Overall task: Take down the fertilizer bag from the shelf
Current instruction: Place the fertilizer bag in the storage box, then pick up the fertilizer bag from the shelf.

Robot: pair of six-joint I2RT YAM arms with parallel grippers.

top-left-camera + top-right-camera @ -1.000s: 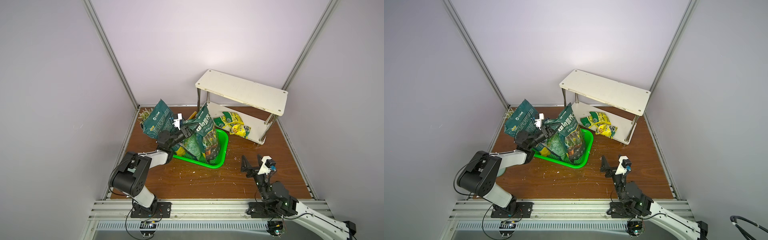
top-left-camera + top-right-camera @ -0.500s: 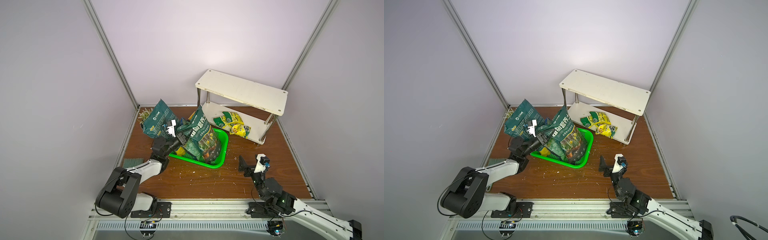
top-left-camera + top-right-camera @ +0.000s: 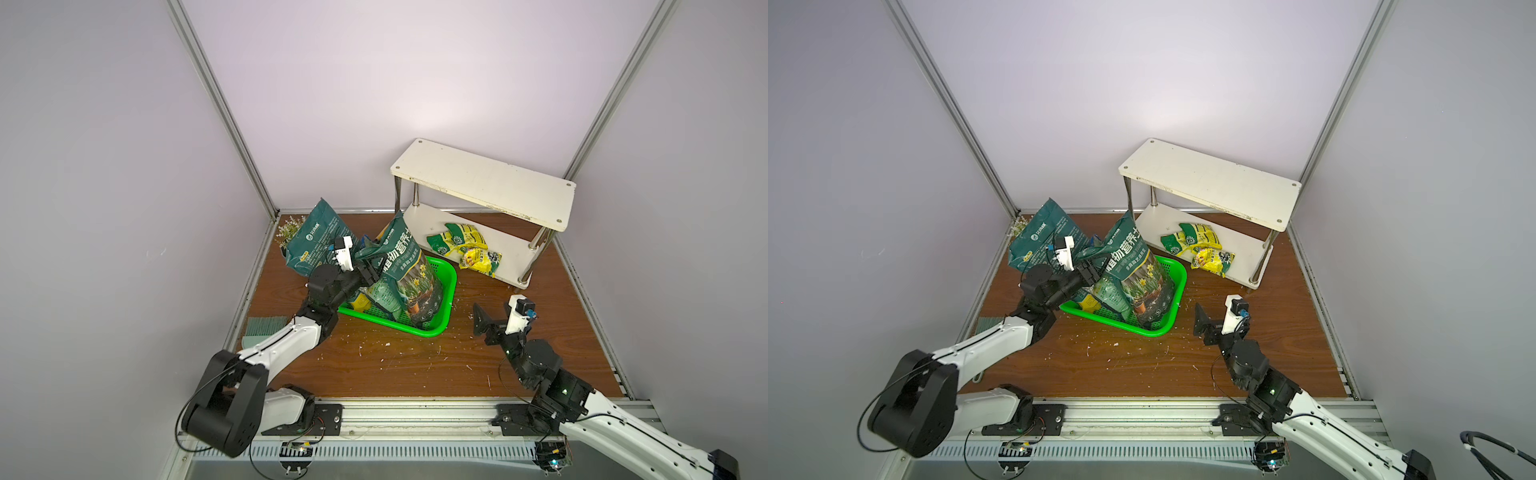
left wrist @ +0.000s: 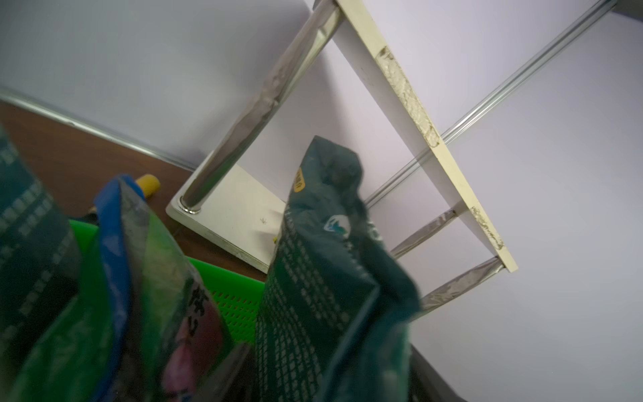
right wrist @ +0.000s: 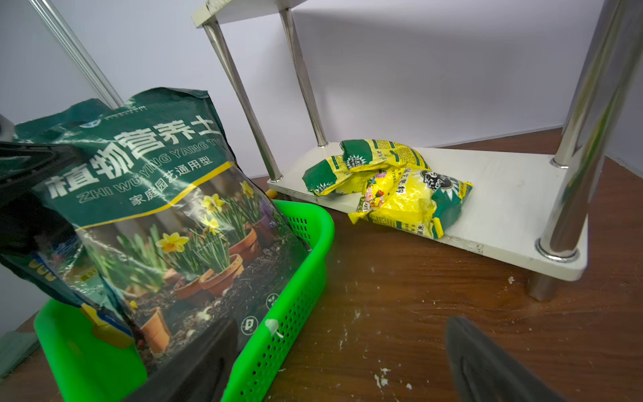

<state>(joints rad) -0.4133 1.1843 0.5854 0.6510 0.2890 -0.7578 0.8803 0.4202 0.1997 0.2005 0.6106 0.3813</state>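
Observation:
The dark green fertilizer bag (image 3: 411, 274) (image 3: 1138, 270) (image 5: 156, 195) stands leaning in the green basket (image 3: 451, 282) (image 5: 299, 278), off the shelf (image 3: 482, 183) (image 3: 1208, 178). My left gripper (image 3: 371, 268) (image 3: 1090, 270) is at the bag's upper left edge. In the left wrist view the bag (image 4: 313, 278) rises between its widely spread jaws, so it is open. My right gripper (image 3: 494, 320) (image 3: 1214, 322) (image 5: 341, 376) hovers open over the wooden floor, right of the basket, with nothing between its fingers.
Small yellow-green bags (image 3: 461, 245) (image 5: 393, 188) lie on the shelf's lower board (image 5: 504, 195). Another dark green bag (image 3: 320, 232) leans at the back left, behind the basket. A grey-green mat (image 3: 266, 326) lies by the left wall. White crumbs dot the floor.
The left jaws, shut on the bag's top edge before, have spread apart, and the left arm has stretched lower toward the front rail. The right arm shifted only slightly.

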